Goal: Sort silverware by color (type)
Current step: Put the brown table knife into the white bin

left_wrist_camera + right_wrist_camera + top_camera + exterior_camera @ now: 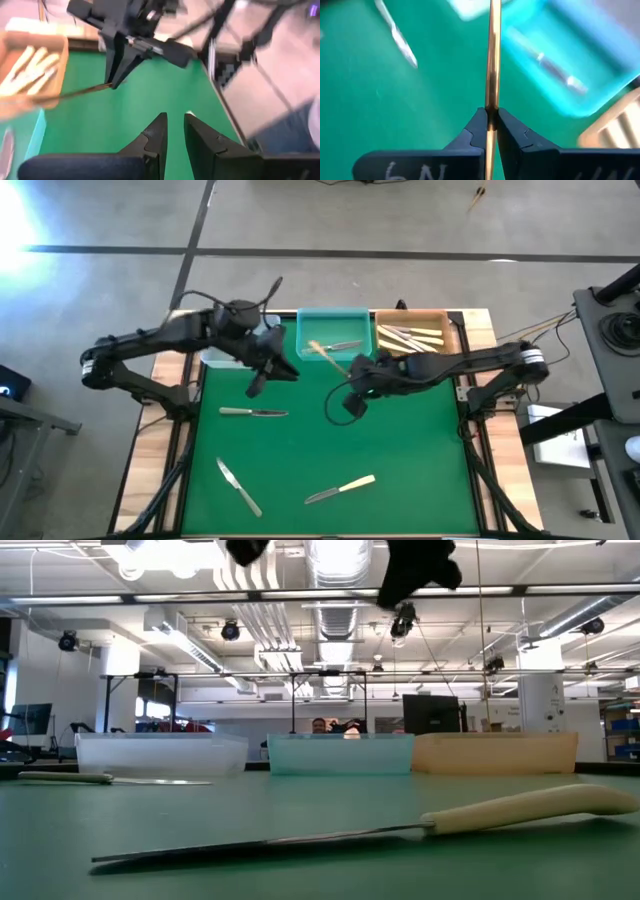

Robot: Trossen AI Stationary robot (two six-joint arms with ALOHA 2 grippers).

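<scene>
My right gripper (352,377) hangs over the mat's middle, just in front of the teal bin (305,330), shut on a slim gold utensil (493,50). The utensil's free end (318,347) reaches over that bin. My left gripper (262,372) hovers in front of the clear bin (218,358), its fingers a narrow gap apart with nothing between them (174,125). Flat on the mat lie an all-silver knife (253,412) (238,485) and two cream-handled knives (340,489). A silver knife (345,345) lies in the teal bin, and cream-handled ones (410,335) lie in the amber bin. My right gripper pinches the gold utensil between its two fingertips (479,122), on the shaft (492,102). The utensil runs along the fingers and sticks straight out past the tips. It is lifted clear of the mat, and its free end points toward the table's far left, over the teal bin.
Three bins stand in a row along the mat's far edge: clear on the left, teal in the middle, amber (445,320) on the right. In the low view a cream-handled knife (520,808) lies close in front. The green mat between the loose knives is bare.
</scene>
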